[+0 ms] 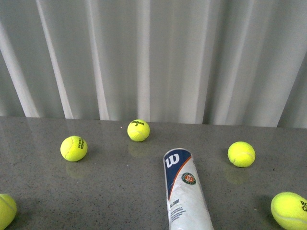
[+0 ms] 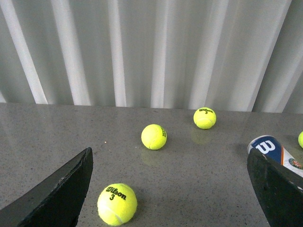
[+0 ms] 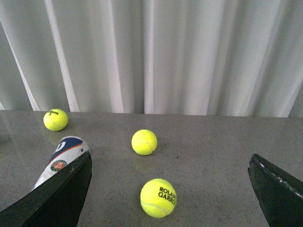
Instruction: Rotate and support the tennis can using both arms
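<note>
Both arms were out of the front view; only the wrist cameras showed the tools.

- Left gripper (image 2: 169, 153): fingers spread wide, nothing between them.
- Right gripper (image 3: 170, 157): the same, spread and empty.

The tennis can (image 1: 184, 191) lay on its side on the grey speckled table (image 1: 110, 191), near and a little right of centre. Its near end was cut off by the frame, and its navy "W" end pointed far. It lay between the two arms, close to the inner finger of each; contact could not be told.

- Near: one tennis ball (image 1: 5, 211) at far left and a Roland Garros ball (image 1: 290, 211) at far right, both well apart from the can.
- Farther: a "Team" ball (image 1: 74, 148) to the left and a plain-faced ball (image 1: 241, 154) to the right.
- Farthest: a Wilson ball (image 1: 138, 130), just before the white curtain (image 1: 153, 57).

Handling, as judged:
- The can was probably light, with a thin wall that would give under a hard squeeze.
- It was smooth and round, so likely to roll or slip.
- Its contents could not be seen.
- The best holds seemed to be near the two ends, where the wall should be stiffest, with one gripper turning and the other steadying.
</note>
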`<state>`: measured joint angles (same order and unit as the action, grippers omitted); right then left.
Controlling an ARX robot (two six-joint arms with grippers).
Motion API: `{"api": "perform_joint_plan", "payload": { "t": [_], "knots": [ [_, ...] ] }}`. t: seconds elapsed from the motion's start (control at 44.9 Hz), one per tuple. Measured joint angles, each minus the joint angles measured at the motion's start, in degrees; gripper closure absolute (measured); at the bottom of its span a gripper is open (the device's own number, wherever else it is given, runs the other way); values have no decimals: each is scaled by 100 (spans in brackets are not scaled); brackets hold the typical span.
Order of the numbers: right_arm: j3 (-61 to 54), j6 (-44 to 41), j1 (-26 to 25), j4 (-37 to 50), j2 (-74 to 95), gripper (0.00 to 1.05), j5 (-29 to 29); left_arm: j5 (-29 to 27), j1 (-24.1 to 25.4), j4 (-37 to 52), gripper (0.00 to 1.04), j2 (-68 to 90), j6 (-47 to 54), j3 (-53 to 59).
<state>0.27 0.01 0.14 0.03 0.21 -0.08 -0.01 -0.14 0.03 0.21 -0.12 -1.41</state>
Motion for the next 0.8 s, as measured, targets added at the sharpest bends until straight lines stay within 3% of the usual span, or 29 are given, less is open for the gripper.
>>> {"api": "perform_joint_plan", "payload": {
  "t": [0.801],
  "knots": [
    [0,0,0,0,0,7,0,0,0,0,7,0,0,0]
  ]
}}
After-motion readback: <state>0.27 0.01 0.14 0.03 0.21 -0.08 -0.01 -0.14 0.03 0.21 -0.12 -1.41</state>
